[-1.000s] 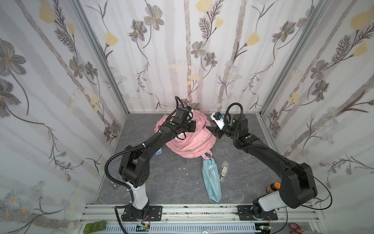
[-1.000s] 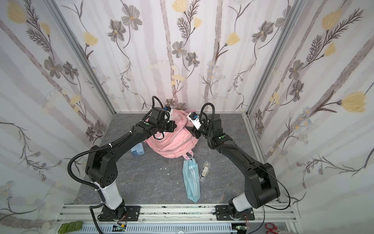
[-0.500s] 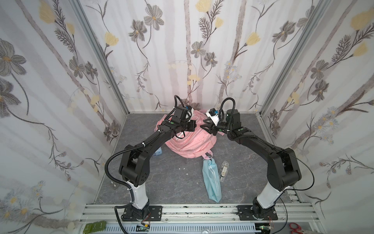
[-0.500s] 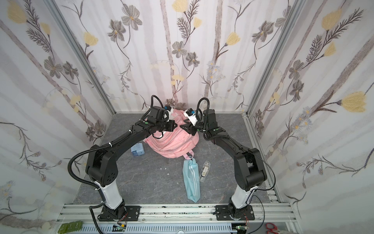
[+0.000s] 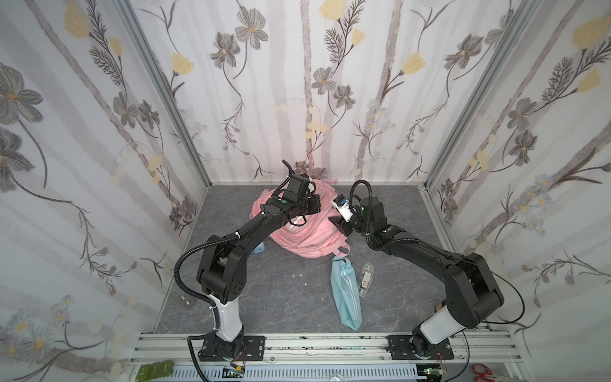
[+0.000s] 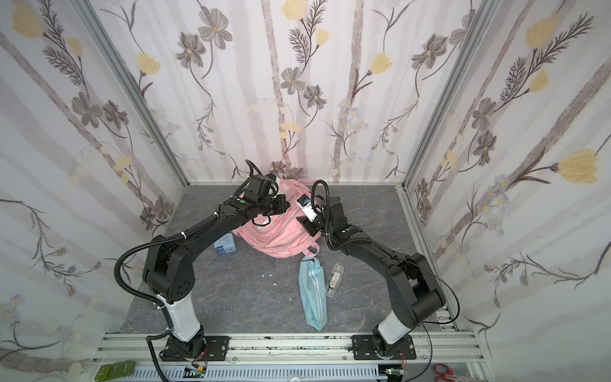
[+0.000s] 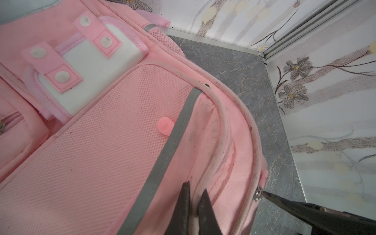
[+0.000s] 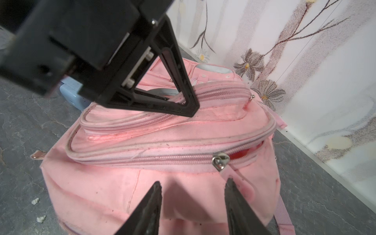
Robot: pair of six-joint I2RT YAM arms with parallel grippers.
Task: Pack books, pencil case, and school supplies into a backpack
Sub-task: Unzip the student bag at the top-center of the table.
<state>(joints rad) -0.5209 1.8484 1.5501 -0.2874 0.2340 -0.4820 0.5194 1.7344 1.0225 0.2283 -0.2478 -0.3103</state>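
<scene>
One soft pink backpack (image 5: pixel 299 239) lay far back on the grey floor (image 5: pixel 281 297) in a top view. From the left wrist, the left gripper (image 7: pixel 195 187) pinched its cloth tight, probably to steady it. From the right wrist, the right gripper (image 8: pixel 193 182) stood with fingers apart beside the metal zipper pull (image 8: pixel 220 161).

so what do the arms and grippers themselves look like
The left arm and right arm match: matte black, chunky rounded joints, white bottom section, ribbed black cable looping outside, small green dot near the wrist. The fingers are slim black tapered wedges with open triangular frames.
</scene>
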